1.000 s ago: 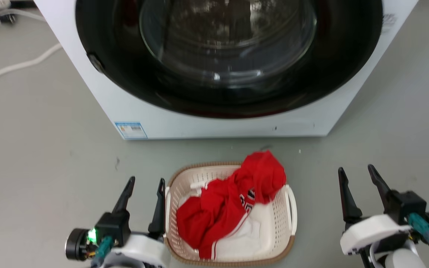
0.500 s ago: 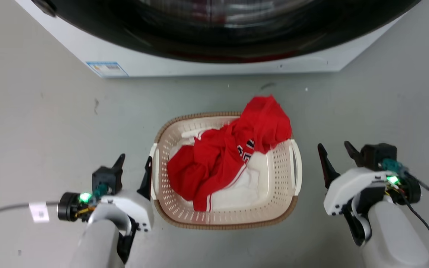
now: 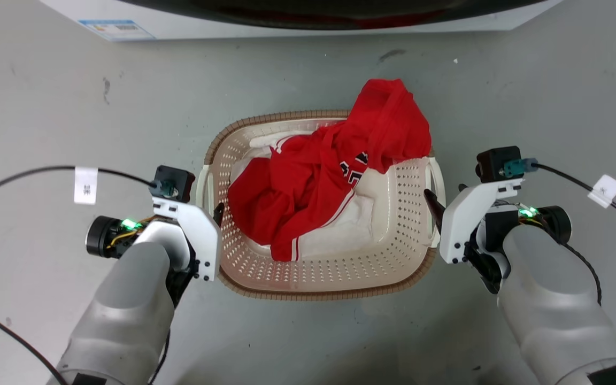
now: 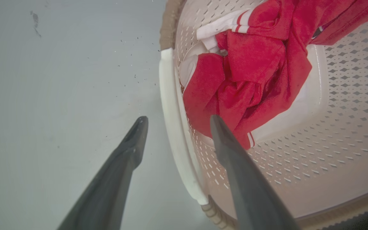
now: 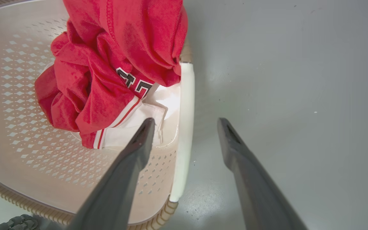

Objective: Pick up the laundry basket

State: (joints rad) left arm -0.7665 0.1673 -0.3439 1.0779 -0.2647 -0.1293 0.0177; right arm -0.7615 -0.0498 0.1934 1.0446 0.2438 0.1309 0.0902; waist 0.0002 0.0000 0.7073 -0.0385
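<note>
At your left, the left gripper (image 4: 177,120) has its two dark fingers apart, astride the white left handle (image 4: 171,127) of the cream-white perforated plastic laundry basket (image 3: 393,251). One finger hangs outside over the grey floor (image 3: 46,96), the other inside, above the holed wall. You cannot tell whether either finger touches the handle. The basket, with its brown ribbed rim, sits on the floor between your two grippers, in front of the lower edge of the white washer (image 3: 190,24). In it lies a crumpled red jersey (image 3: 308,182) with white trim, over a white cloth (image 3: 351,238). A fold of the red spills over the far right part of the rim. At your right, the right gripper (image 5: 186,123) is likewise spread, one finger inside the basket and one outside, with the white right handle (image 5: 186,105) between them.
</note>
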